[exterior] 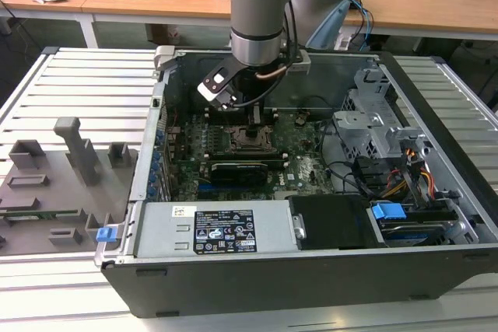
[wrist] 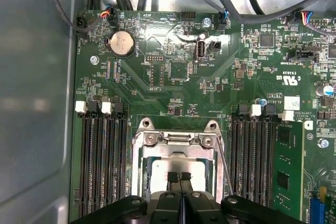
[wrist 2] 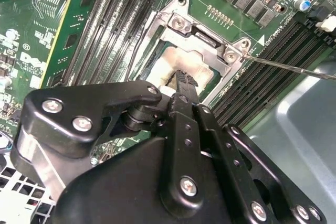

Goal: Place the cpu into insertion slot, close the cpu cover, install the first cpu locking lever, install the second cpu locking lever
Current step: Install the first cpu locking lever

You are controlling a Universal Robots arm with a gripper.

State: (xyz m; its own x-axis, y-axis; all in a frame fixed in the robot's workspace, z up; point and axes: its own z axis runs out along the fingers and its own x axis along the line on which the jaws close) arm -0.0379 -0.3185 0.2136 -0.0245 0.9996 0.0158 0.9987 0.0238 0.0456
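Note:
My gripper (wrist: 179, 178) hangs low over the insertion slot (wrist: 137, 161) on the green motherboard, fingers shut together with nothing between them. Their tips are at the pale silver face of the cpu (wrist: 157, 174), which lies in the slot. The cpu cover (wrist: 176, 140), a silver frame, lies down around the chip, its cut-out showing the chip face. In the second wrist view the fingertip (wrist 2: 185, 80) rests on or just above the cpu (wrist 2: 202, 69), inside the cover (wrist 2: 180, 23). A thin wire locking lever (wrist 2: 286, 67) sticks out sideways from the socket corner. The exterior view has the gripper (exterior: 254, 118) above the slot (exterior: 253, 141).
Black memory slots (wrist: 102, 166) flank the socket on both sides, with a green memory card (wrist: 289, 166) standing in one. The open case holds a black graphics card (exterior: 237, 170), a power supply (exterior: 222, 231), drive cages (exterior: 377, 114) and cables (exterior: 366, 176). Grey fixtures (exterior: 74, 153) stand on the table at the exterior view's left.

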